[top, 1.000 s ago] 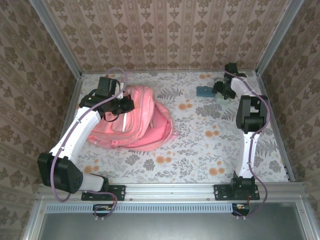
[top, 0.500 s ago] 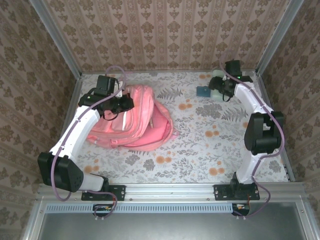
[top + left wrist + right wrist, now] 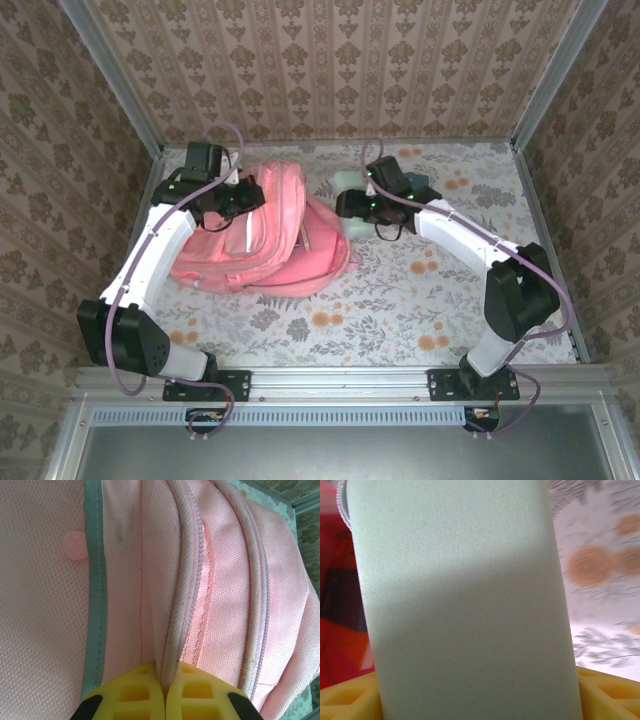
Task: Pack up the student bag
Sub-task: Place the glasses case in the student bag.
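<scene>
Two hands engaged: left hand [image 3: 165, 692] clenched on a zipper-edged fold of the student bag [image 3: 265, 245], which lies slumped on the left half of the tabletop [image 3: 420, 300]; right hand [image 3: 352, 204] grasps a pale green fabric item [image 3: 460, 605], just beside the bag's right edge.

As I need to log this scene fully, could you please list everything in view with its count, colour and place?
student bag: one, pink, lying left of centre on the table.
pale green item: one, fabric-covered, held just right of the bag.
teal block: one, at the far side, partly hidden by the right arm.
table: one, floral cloth with orange blooms.
walls: brown patterned paper, around three sides.
left gripper: yellow fingers, shut on a zip seam of the bag.
right gripper: clasping the pale green item.
</scene>
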Controlling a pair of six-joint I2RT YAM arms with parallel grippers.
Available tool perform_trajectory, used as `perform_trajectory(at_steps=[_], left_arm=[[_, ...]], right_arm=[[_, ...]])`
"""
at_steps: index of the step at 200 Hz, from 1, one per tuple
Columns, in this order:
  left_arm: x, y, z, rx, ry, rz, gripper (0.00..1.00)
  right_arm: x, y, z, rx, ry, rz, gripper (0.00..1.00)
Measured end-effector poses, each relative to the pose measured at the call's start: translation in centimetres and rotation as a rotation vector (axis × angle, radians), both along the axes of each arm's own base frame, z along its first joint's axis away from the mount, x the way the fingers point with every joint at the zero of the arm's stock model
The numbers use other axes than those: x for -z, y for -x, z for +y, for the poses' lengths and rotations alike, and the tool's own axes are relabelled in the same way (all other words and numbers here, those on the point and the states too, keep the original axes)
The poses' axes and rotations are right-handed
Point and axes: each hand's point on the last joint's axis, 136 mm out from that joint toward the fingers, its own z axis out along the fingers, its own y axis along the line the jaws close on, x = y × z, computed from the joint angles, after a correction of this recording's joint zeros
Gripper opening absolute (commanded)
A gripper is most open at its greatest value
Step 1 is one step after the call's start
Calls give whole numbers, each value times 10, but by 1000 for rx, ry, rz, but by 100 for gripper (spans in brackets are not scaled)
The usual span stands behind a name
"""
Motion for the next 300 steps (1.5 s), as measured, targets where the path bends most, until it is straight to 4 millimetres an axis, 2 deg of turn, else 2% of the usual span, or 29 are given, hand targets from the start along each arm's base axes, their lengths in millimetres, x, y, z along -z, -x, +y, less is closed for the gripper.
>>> perform_trajectory(at_steps=[34, 64, 96, 145, 162, 169, 173, 200, 256, 275, 300], left_arm=[[-4, -3, 0, -20, 30, 3, 0], [-6, -4, -2, -29, 47, 7, 0], [-6, -4, -2, -36, 57, 12, 0], [-7, -5, -3, -43, 65, 14, 0], [-7, -5, -3, -43, 65, 14, 0], [-7, -5, -3, -43, 65, 14, 0], [-7, -5, -3, -43, 65, 14, 0], [-7, -5, -3, -42, 65, 13, 0], [-7, -5, -3, -42, 65, 13, 0], [-7, -5, -3, -41, 66, 13, 0], [-8, -4, -4, -36, 70, 14, 0]], right_arm=[[2, 21, 56, -80, -76, 8, 76], [33, 33, 100, -131, -89, 76, 77], [55, 35, 129, -146, -108, 130, 77], [39, 24, 170, -183, -190, 124, 84], [42, 22, 183, -198, -207, 134, 89], [46, 23, 185, -198, -206, 145, 97], [48, 23, 186, -204, -201, 146, 99], [56, 25, 184, -200, -186, 164, 99], [51, 26, 177, -207, -153, 145, 100], [43, 26, 165, -195, -128, 121, 100], [27, 25, 137, -165, -94, 79, 100]])
